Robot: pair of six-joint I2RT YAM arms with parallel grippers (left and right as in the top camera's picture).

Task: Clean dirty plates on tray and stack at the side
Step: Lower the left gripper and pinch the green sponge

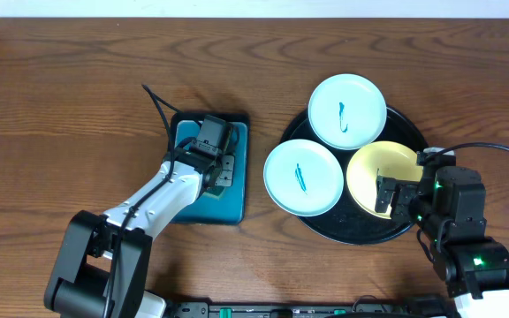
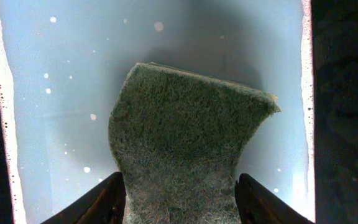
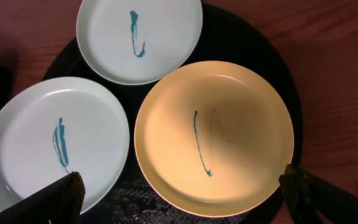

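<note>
Three plates lie on the round black tray (image 1: 352, 228). A mint-white plate (image 1: 347, 110) at the back and another (image 1: 303, 177) at the left each bear a blue scribble. A pale yellow plate (image 1: 371, 166) lies at the right. In the right wrist view the yellow plate (image 3: 229, 130) shows a thin teal line, with the mint plates (image 3: 140, 37) (image 3: 55, 140) beside it on the tray (image 3: 241, 37). My right gripper (image 1: 396, 196) (image 3: 180, 186) hangs open and empty over the yellow plate's near edge. My left gripper (image 1: 216, 163) (image 2: 180, 205) is shut on a green-grey sponge (image 2: 185, 137), which narrows between the fingers.
The sponge sits in a teal rectangular tray with a black rim (image 1: 237, 199) left of the black tray; its pale floor (image 2: 55, 124) carries small white specks. Bare wooden table (image 1: 60, 106) lies around both trays.
</note>
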